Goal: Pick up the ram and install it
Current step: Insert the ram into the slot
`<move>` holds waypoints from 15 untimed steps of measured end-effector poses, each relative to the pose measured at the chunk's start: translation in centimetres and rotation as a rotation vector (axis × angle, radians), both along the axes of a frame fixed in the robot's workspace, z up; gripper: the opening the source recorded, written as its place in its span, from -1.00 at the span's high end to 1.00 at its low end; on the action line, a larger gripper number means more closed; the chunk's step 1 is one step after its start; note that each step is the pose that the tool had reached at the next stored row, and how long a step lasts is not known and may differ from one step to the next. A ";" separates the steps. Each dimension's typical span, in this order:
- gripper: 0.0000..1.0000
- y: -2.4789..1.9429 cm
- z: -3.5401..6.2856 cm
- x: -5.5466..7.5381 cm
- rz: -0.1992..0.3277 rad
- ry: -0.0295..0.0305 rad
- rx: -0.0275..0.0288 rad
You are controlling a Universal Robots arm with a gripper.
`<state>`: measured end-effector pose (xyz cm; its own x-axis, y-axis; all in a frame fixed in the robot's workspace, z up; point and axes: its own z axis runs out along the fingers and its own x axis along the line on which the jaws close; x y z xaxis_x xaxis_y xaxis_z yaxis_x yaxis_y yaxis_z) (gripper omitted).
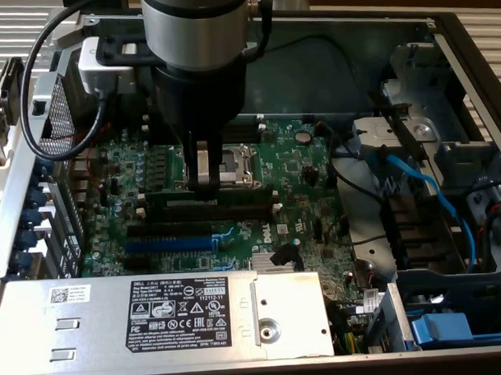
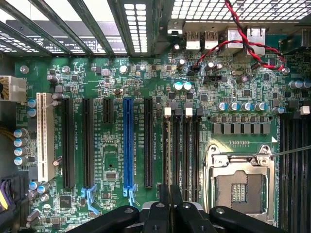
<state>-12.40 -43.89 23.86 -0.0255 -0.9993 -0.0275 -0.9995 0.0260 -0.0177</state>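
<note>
PSU label (image 1: pixel 168 310) reads DELL; jaws pinch ram (image 1: pixel 242 191) at slots (image 2: pixel 186 145).

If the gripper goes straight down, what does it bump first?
The gripper pinches the ram, so the ram's lower edge likely meets the black memory slots right beneath; the gap is unclear.

I think this is a computer repair workshop: an open computer case (image 1: pixel 353 60) lies flat with its green motherboard (image 1: pixel 308 177) bare, a grey power box (image 1: pixel 99 324) with stickers, blue cables (image 1: pixel 436 189), and my robot's end effector (image 1: pixel 205 187) over the board
</note>
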 end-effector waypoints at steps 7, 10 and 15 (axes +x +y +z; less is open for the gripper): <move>0.76 0.00 -0.10 0.0 0.000 0.0003 0.0004; 0.76 0.00 -0.10 0.0 0.000 0.0017 0.0000; 0.76 0.00 -0.10 0.0 0.000 0.0055 0.0001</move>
<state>-12.40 -43.89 23.75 -0.0255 -0.9993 -0.0275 -0.9996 0.0259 -0.0122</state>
